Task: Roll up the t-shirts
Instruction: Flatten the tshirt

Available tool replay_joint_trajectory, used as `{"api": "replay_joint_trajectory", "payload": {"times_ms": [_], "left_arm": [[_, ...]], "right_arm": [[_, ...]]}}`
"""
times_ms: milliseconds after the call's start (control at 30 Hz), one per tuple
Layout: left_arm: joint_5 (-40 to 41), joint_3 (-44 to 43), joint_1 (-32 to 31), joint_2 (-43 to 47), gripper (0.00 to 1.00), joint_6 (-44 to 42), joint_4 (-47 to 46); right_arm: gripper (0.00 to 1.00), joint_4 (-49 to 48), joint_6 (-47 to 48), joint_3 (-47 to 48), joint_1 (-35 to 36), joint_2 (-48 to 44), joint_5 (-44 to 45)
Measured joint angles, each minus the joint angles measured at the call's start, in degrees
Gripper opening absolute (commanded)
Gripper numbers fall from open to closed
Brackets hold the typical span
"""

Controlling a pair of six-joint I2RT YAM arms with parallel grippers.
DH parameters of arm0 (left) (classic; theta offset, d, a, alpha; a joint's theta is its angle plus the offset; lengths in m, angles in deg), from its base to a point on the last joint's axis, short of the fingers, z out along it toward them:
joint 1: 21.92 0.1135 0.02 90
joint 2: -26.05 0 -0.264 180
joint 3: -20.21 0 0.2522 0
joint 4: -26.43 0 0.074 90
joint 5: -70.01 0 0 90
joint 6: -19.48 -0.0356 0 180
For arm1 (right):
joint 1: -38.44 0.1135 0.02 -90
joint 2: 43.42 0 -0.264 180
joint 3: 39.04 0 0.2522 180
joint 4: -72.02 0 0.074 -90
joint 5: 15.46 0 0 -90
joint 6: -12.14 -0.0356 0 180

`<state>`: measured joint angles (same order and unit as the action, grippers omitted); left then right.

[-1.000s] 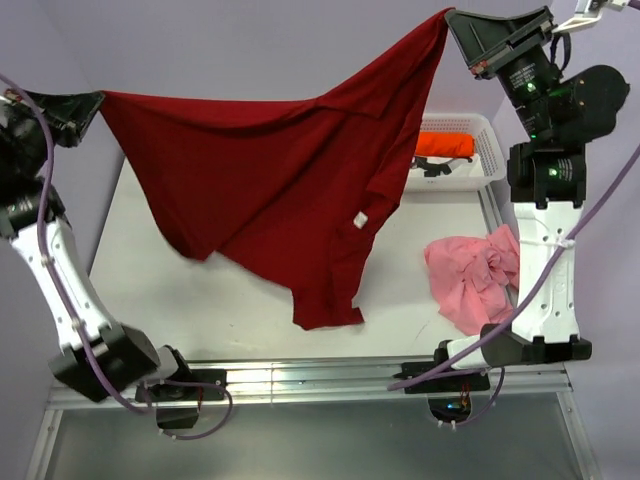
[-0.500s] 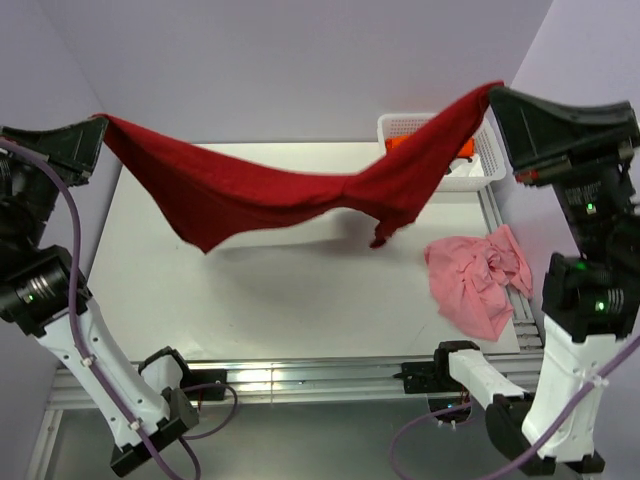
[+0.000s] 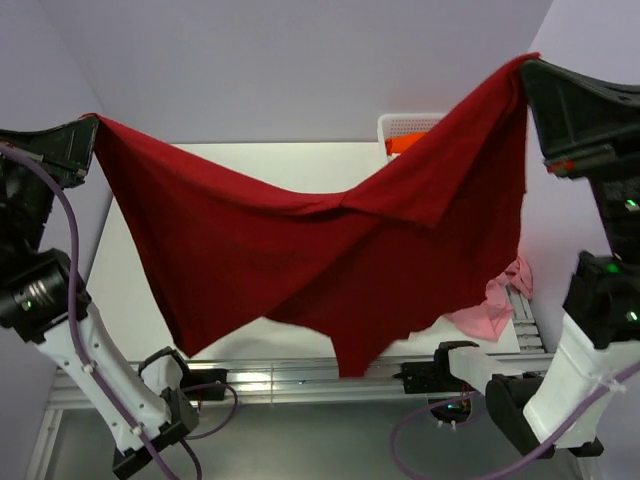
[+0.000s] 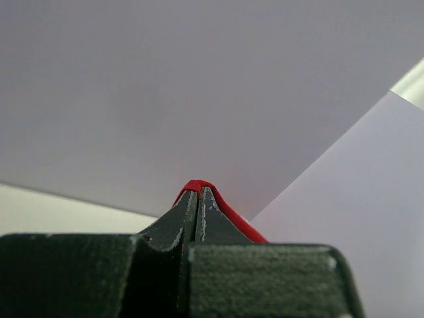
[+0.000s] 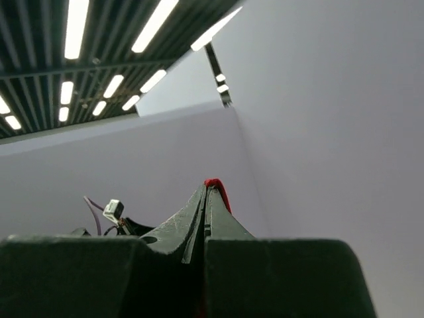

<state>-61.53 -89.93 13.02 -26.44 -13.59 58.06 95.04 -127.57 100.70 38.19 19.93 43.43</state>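
1. The left gripper (image 3: 90,120) is pinching one corner of the dark red t-shirt (image 3: 300,260), its fingers fully closed on a fold of the cloth; the left wrist view shows the red edge peeking out at the tips.
2. The right gripper (image 3: 524,64) is likewise clamped tight on the opposite corner, and it is riding higher than half a second ago.
3. The shirt, then bunched into a narrow band, is now hanging open in the air as a broad sheet above the table (image 3: 260,155), hiding most of the pale pink t-shirt (image 3: 497,305).
4. The orange t-shirt (image 3: 404,144) is lying in the white basket (image 3: 415,124).
5. This is looking like a shake-out before laying the shirt flat; rolling is not yet beginning.
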Motion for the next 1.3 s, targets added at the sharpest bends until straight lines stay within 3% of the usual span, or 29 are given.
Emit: {"api": "replay_joint_trajectory", "payload": {"times_ms": [267, 400, 567, 767, 967, 1067, 1200, 1233, 1267, 1300], "left_arm": [[1.97, 28.00, 0.11, -2.89, 0.00, -0.24, -5.73], [3.82, 43.10, 0.11, -3.37, 0.00, 0.98, -11.61], [7.45, 57.57, -1.20, -6.84, 0.00, 4.00, -23.34], [14.53, 60.65, -6.78, -15.82, 0.00, 4.90, -32.28], [17.97, 56.13, -9.64, -28.28, 0.00, 5.14, -38.49], [18.86, 51.25, -9.99, -35.47, 0.00, 5.64, -39.89], [19.32, 40.81, -10.71, -46.40, 0.00, 6.19, -40.28], [19.12, 37.16, -11.02, -49.72, 0.19, 6.32, -40.41], [18.86, 33.35, -11.28, -52.85, 0.38, 6.12, -40.28], [18.16, 29.51, -11.52, -56.04, 0.65, 6.03, -40.04]], "right_arm": [[0.00, -4.00, -5.22, -33.00, 0.00, 2.05, -0.13], [0.00, -5.97, -7.50, -48.65, 0.61, 9.09, 0.33], [0.00, -9.29, -8.07, -59.67, 4.35, 17.33, 1.92], [0.00, -14.78, -8.13, -58.53, 8.07, 28.55, 3.06], [0.00, -14.75, -7.85, -47.89, 9.16, 41.22, 5.07], [0.00, -13.16, -7.63, -37.75, 9.62, 48.43, 5.92], [0.00, -8.09, -7.37, -15.21, 10.08, 61.48, 7.23], [0.35, -7.06, -7.30, -7.72, 10.23, 65.53, 7.67], [0.58, -6.82, -7.54, -2.10, 10.32, 68.78, 7.93], [0.98, -6.01, -7.74, 4.02, 10.36, 72.19, 8.15]]}}
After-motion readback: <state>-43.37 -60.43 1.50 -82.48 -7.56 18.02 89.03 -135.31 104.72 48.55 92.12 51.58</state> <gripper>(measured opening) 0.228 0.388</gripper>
